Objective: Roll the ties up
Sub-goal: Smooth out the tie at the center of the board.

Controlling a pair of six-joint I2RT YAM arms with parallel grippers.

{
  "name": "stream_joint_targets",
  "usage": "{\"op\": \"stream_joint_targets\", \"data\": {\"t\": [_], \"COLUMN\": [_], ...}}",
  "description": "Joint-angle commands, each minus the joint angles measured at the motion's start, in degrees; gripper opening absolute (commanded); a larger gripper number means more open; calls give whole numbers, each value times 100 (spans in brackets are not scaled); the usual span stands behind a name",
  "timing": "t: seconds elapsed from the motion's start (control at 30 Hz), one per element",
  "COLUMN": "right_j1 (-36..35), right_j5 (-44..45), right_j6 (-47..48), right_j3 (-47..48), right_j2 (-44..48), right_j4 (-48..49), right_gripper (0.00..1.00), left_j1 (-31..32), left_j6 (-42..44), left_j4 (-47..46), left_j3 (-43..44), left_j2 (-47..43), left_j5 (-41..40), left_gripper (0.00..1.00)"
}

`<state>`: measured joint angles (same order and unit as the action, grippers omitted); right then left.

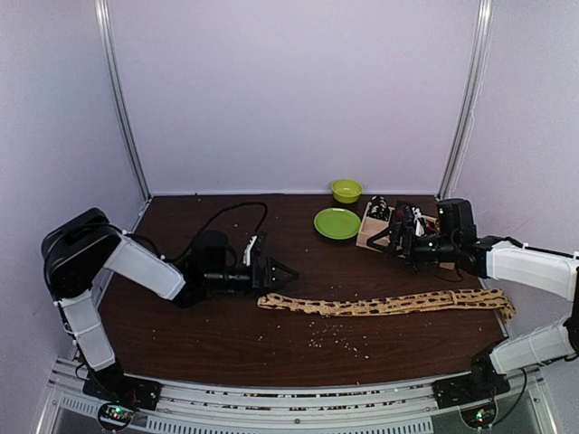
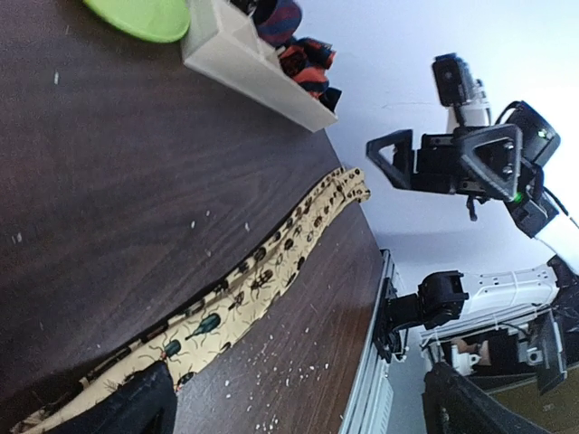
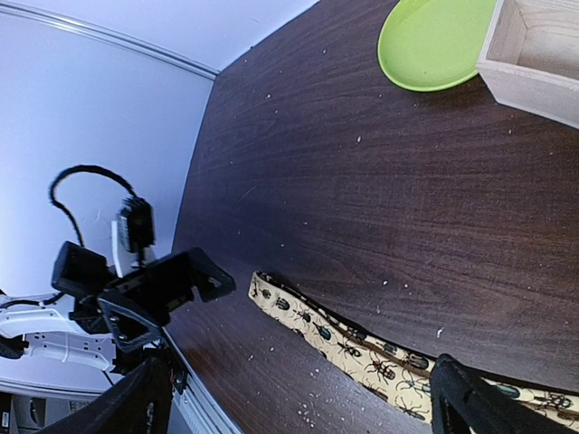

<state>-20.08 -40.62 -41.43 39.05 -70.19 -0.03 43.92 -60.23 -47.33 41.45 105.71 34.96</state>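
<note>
The long tan tie [image 1: 389,305] lies flat and unrolled on the dark wooden table [image 1: 226,334], running across its near half from just left of centre to the right edge. There its right end bunches up a little. In the wrist views its pattern reads as dark beetles on pale yellow-tan cloth [image 2: 262,280] [image 3: 362,348].

More ties sit rolled as small bundles [image 1: 378,208] in a pale wooden compartment tray [image 1: 365,237] at the back right of the table. From the left wrist camera they show as red, navy and dark rolls [image 2: 303,54] above the tray's wall [image 2: 244,63].

The left gripper [image 1: 288,271] points toward the middle of the table, near the tie's left end and a little behind it. Its jaws stand wide apart with nothing between them. In its own camera the tie's near end runs beside one dark finger [image 2: 136,407]. They do not touch.

The right gripper [image 1: 398,237] is held up off the table in front of the tray. Its jaws are also spread wide and empty, and it is apart from the tie. The left wrist view shows it in the air against the pale wall [image 2: 443,163].

A flat green plate [image 1: 337,223] lies just left of the tray, and a small green bowl [image 1: 346,190] stands behind it by the back wall. Pale crumbs [image 1: 339,339] are scattered on the table in front of the tie.
</note>
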Motion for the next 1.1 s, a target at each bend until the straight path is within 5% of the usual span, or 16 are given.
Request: {"op": "stream_joint_targets", "data": {"t": [0.0, 0.2, 0.4, 0.53, 0.73, 1.07], "right_j1": [-212, -838, -1576, -2026, -2461, -2936], "right_j5": [148, 434, 775, 830, 881, 1192], "right_j6": [116, 193, -194, -484, -688, -975], "right_j3": [34, 389, 801, 1060, 1339, 1998], "right_j2": [119, -212, -1083, -1758, -2396, -3443], "right_j4": [-11, -92, 107, 436, 747, 798], "right_gripper": [100, 91, 76, 68, 54, 20], "left_j1": [-28, -43, -78, -268, -279, -307], "left_j6": [2006, 3953, 5046, 4768, 4113, 2902], "left_j4": [2372, 4438, 5340, 5386, 5467, 4286], "left_j3": [295, 525, 742, 1158, 1459, 491], "left_j2": [-1219, -2238, -2082, -1411, -707, -846], "left_j5": [-788, -1774, -2119, -1890, -1798, -1497], "left_gripper": [98, 98, 96, 84, 53, 41]}}
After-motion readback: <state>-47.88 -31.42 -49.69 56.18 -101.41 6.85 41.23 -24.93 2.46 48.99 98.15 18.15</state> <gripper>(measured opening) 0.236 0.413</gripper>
